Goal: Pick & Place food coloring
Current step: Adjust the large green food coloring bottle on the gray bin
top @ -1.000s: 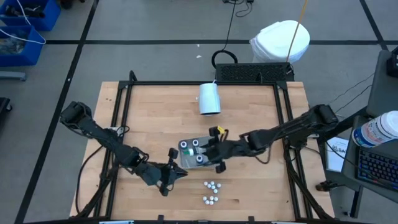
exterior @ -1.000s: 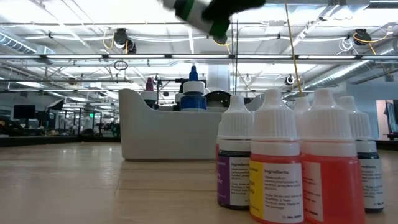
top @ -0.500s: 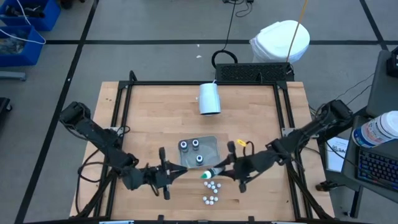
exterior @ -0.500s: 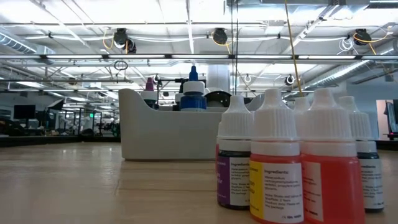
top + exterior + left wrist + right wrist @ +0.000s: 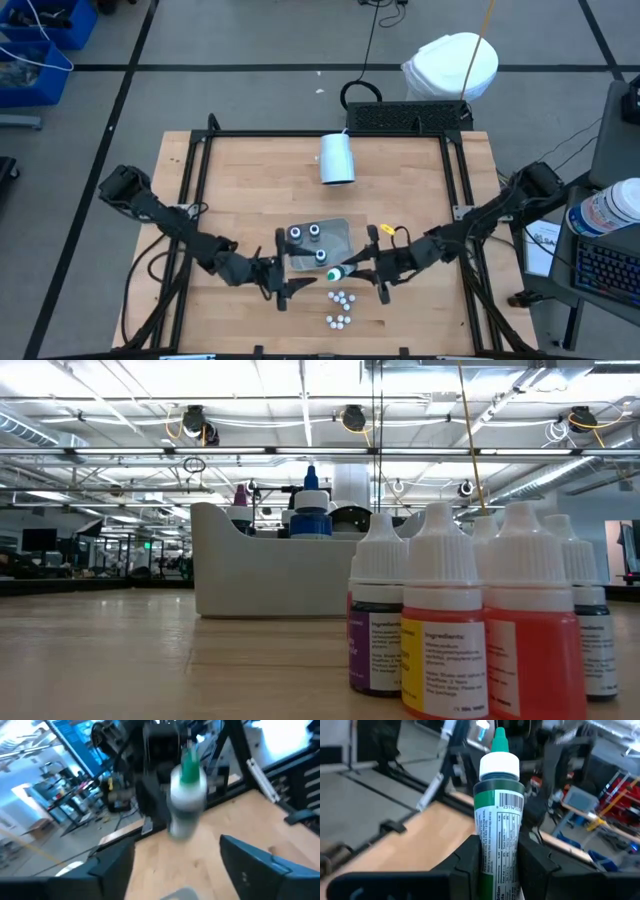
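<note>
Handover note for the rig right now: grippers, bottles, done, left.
Right gripper: shut on the green-tipped bottle, held in the air just right of the gray tray, tip toward the left arm.
Left gripper: open, empty, facing that bottle from just left of it, at the tray's near edge.
Tray holds three wider bottles.
Small white-capped bottles stand clustered on the table in front of the tray.
Done: green-tipped bottle picked up.
Left: placing it; the cluster looks untouched.
</note>
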